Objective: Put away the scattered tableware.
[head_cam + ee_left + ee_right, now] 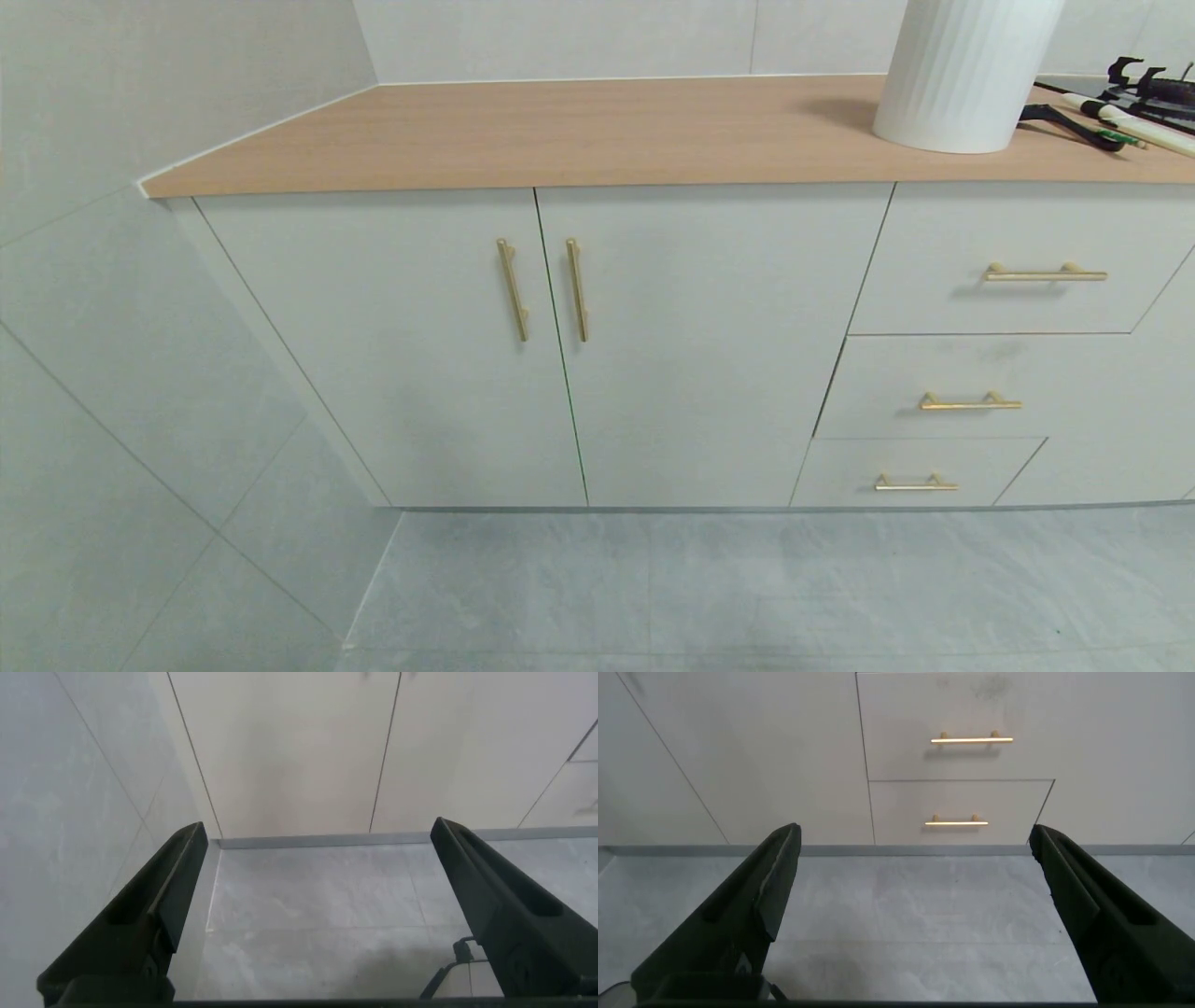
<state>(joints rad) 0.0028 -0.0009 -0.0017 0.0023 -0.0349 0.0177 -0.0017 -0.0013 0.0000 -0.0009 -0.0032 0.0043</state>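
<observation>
A light brown wooden table (560, 131) runs across the upper part of the head view, above a pale grey cabinet. At the upper right corner of the frame, on the table, lies the tableware: a curved black utensil (1074, 126), touching or just beside a slim cream-coloured utensil (1134, 119), with further black pieces (1153, 86) behind them at the frame's edge. Just left of these stands a tall white ribbed cylindrical container (962, 75).

Below the table, two cabinet doors (448, 355) with upright brass bar handles fill the centre, and three drawers (1046, 299) with level brass handles are stacked at the right. A grey tiled floor (747, 579) fills the bottom of the frame.

The left end effector (318, 833) hangs low over the floor before the cabinet doors, its black fingers (168, 887) spread wide apart and holding nothing. The right end effector (915, 835) is likewise spread apart with nothing between its fingers, facing the lower drawers.
</observation>
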